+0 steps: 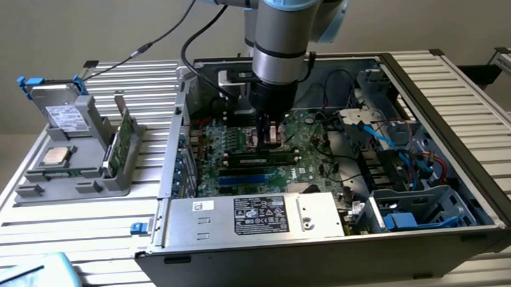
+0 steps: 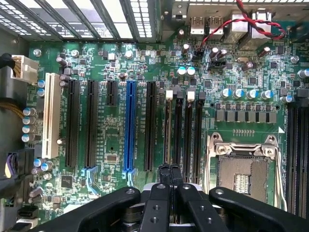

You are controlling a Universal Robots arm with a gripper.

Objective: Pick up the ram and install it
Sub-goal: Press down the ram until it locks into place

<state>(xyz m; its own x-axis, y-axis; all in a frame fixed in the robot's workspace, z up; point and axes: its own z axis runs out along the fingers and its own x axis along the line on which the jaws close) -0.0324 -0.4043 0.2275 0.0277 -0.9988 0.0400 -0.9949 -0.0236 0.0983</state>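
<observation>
The ram [image 1: 249,160], a thin green stick with black chips, stands in a black memory slot of the motherboard [image 1: 315,132] inside the open computer case. In the wrist view the ram [image 2: 167,128] is seen edge-on in the slot beside the other long black slots. My gripper [image 1: 271,141] hangs straight down over the middle of the stick. Its black fingers are shut together, and the gripper [image 2: 170,170] sits right at the stick's top edge. Whether the tips press on the stick or only hover I cannot tell.
The metal processor socket [image 2: 241,174] lies beside the memory slots. A silver power supply [image 1: 258,217] and blue and red cables [image 1: 408,144] crowd the case. Outside the case, on the exterior view's left, a grey holder [image 1: 70,179] carries another green board [image 1: 124,138], a square silver chip [image 1: 56,157] and a drive [image 1: 63,115].
</observation>
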